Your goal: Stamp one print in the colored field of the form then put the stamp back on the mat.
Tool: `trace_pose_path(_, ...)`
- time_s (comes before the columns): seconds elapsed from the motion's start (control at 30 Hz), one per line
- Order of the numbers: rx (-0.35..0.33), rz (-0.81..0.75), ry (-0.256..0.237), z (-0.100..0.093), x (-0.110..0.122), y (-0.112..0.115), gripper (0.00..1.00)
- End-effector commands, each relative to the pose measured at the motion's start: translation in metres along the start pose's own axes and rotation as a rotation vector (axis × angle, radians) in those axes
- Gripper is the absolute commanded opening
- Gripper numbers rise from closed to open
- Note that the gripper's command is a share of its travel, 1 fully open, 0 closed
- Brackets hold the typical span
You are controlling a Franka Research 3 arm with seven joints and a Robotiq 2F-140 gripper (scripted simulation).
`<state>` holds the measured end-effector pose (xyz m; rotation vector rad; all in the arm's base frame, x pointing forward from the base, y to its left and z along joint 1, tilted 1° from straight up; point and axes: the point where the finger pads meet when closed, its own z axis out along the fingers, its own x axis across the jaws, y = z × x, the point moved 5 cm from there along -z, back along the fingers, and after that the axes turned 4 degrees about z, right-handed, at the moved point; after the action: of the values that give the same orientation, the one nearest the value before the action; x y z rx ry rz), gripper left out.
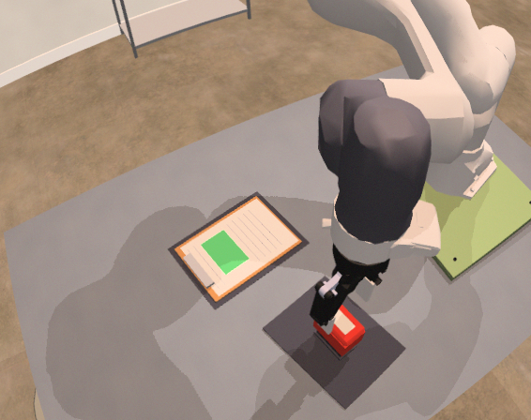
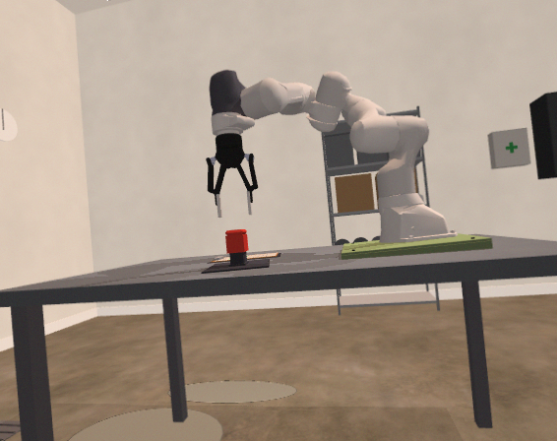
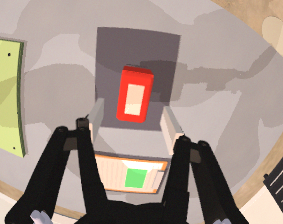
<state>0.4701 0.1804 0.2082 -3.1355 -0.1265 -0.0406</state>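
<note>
The red stamp (image 1: 344, 330) (image 2: 236, 241) (image 3: 133, 94) stands upright in the middle of the dark mat (image 1: 373, 365) (image 2: 216, 268) (image 3: 112, 43), with a pale label on its top. My gripper (image 2: 234, 212) (image 3: 133, 111) hangs straight above the stamp, its fingers apart and empty, with the tips a short way above the stamp's top. The form (image 1: 267, 234) (image 2: 261, 255) (image 3: 112, 172) lies on an orange clipboard left of the mat. Its green field (image 1: 224, 251) (image 3: 135, 177) bears no mark. In the top view the arm hides part of the mat.
The arm's base stands on a green plate (image 1: 493, 220) (image 2: 413, 246) at the table's right. A metal shelf rack (image 1: 136, 28) (image 2: 340, 148) stands on the floor behind the table. The mat lies near the table's front edge.
</note>
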Motion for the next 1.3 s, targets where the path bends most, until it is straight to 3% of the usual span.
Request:
trace_pose_path(0.0,0.005,0.022,-0.001,0.000,0.001,-0.001,0.53)
trace_pose_path(0.4,0.005,0.022,-0.001,0.007,0.001,-0.001,0.53)
trace_pose_path(0.67,0.005,0.022,-0.001,0.037,0.001,-0.001,0.53)
trace_pose_path(0.73,0.005,0.022,-0.001,0.037,0.001,-0.001,0.53)
trace_pose_path(1.07,0.005,0.022,-0.001,0.083,0.001,-0.001,0.53)
trace_pose_path(1.27,0.005,0.022,-0.001,0.096,0.001,-0.001,0.53)
